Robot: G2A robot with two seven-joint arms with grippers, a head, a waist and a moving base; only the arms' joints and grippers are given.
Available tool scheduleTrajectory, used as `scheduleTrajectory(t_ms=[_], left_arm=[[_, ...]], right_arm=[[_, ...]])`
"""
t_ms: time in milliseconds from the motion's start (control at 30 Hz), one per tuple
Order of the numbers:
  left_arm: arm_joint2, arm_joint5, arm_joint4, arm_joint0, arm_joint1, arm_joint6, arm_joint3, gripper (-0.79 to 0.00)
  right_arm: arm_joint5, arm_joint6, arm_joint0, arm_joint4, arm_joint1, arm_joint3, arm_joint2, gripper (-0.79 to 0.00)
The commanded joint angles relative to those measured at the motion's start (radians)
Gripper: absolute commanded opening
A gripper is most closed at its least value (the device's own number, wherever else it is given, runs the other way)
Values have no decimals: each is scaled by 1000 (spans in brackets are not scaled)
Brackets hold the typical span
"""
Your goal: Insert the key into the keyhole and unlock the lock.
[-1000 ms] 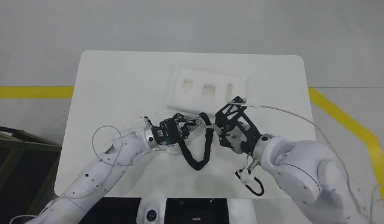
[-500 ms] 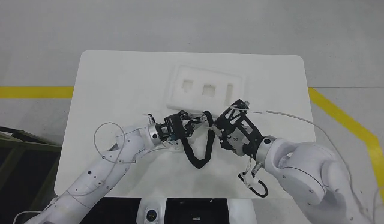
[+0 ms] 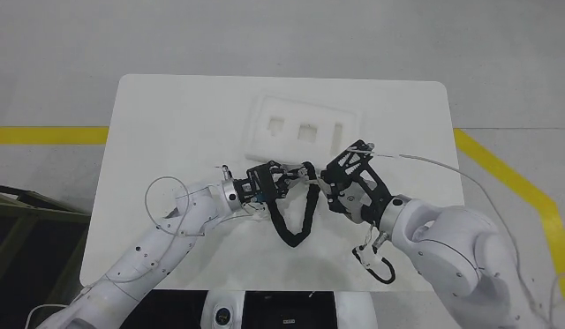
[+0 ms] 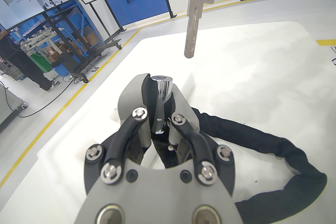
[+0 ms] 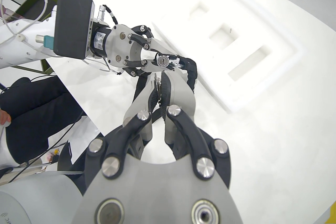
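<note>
We're gripping the lock [image 4: 162, 97] in closed left claw [image 5: 162, 63], right claw [image 5: 160, 83] pinching the key [image 4: 193, 25]; key head mostly hiding in the grip, tip hovering just off the keyhole [image 5: 163, 60] above the surface [image 3: 177, 117].

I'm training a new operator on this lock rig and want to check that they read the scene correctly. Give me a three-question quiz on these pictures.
1. True or false: the key in the right gripper is already inside the keyhole.
2. Which one holds the lock? A) left gripper B) right gripper C) neither
3. Fill in: the foam tray has ___ recesses.

Key: 1 false, the key's tip is apart from the keyhole. 2 A. 3 three.
</note>
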Motion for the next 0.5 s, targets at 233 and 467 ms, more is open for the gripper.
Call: scheduleTrajectory(t_ms=[233, 467], left_arm=[[0, 0, 0, 0, 0, 0, 0, -785], [0, 0, 0, 0, 0, 0, 0, -785]], right_arm=[[8, -4, 47, 2, -9, 46, -40, -785], [18, -2, 69, -7, -14, 52, -54, -785]])
